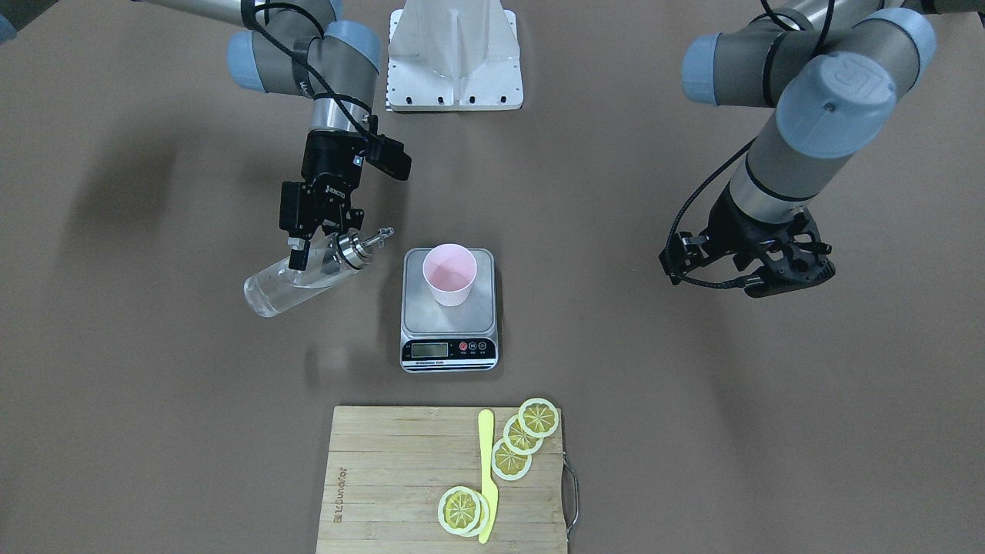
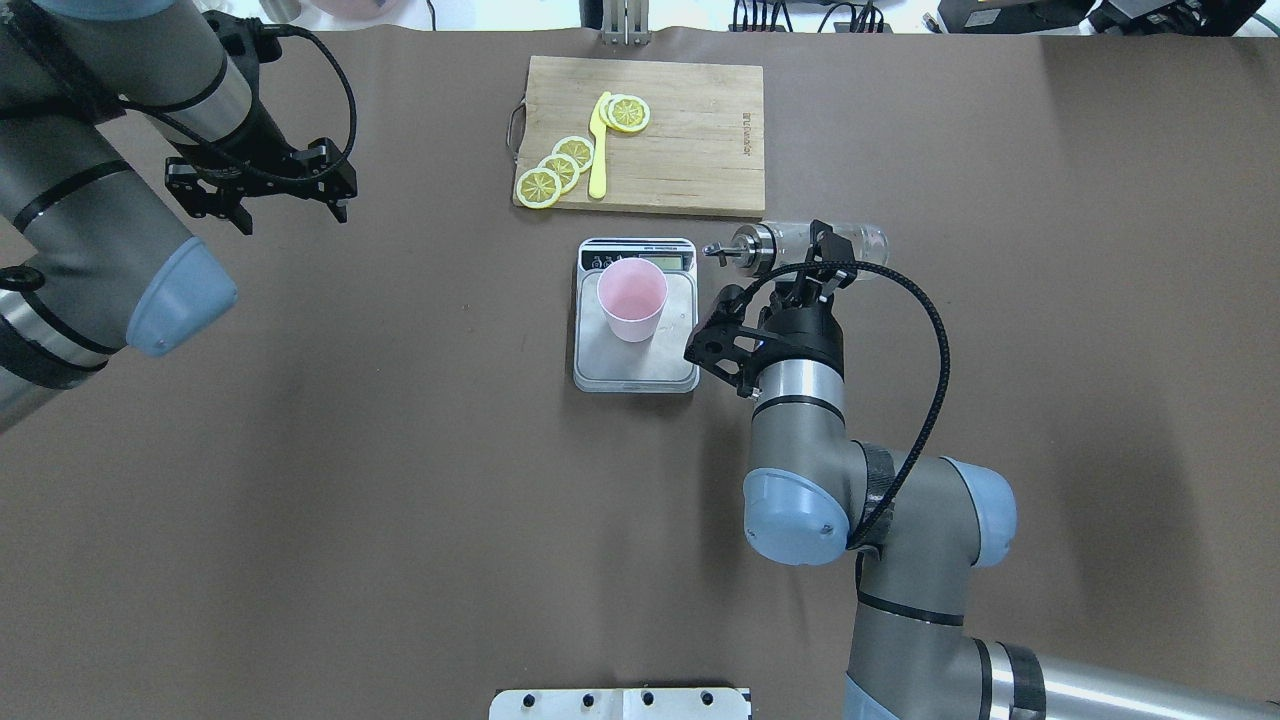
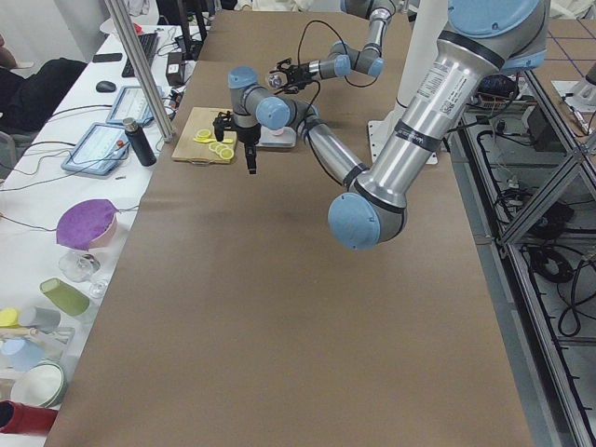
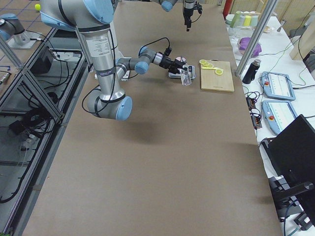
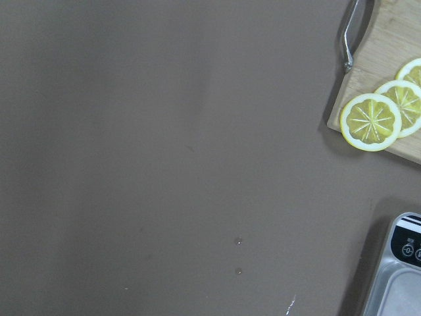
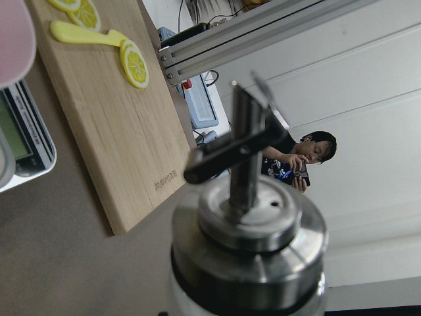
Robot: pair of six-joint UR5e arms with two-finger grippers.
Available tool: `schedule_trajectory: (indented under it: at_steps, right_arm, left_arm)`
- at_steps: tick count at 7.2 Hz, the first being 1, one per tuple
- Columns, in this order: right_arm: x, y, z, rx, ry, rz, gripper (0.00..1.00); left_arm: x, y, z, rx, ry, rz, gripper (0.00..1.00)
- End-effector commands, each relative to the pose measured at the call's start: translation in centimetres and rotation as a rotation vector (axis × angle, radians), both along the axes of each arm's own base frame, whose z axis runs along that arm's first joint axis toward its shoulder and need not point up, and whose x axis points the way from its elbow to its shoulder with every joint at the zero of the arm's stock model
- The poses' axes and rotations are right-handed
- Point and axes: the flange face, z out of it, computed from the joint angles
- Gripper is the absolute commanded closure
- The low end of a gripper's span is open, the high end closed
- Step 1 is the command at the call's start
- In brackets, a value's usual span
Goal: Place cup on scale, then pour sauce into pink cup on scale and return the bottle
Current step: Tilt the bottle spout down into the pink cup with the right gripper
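Observation:
The pale pink cup stands upright on the steel scale at the table's middle; it also shows in the overhead view. My right gripper is shut on the clear glass bottle, held tilted almost flat in the air beside the scale. Its silver cap and spout point toward the cup and stop short of its rim. The right wrist view shows the cap close up. The sauce inside is hard to make out. My left gripper hangs open and empty, far from the scale.
A wooden cutting board with lemon slices and a yellow knife lies just beyond the scale on the operators' side. The white robot base stands at my edge. The left wrist view shows a scale corner.

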Motion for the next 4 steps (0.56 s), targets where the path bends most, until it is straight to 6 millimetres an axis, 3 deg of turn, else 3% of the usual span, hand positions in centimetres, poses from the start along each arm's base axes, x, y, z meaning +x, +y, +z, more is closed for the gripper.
schedule_trajectory:
  at_steps: [1,4]
  right_arm:
    - [-0.3,-0.5,-1.0,0.057,0.216,0.001,1.00]
    - [-3.7,-1.7,-2.1,0.107,0.276,0.060,1.00]
  left_arm:
    - [-0.4,0.0,1.3,0.009,-0.011,0.023,0.02]
    - [-0.3,-0.1,2.7,-0.005,-0.025,0.029,0.02]
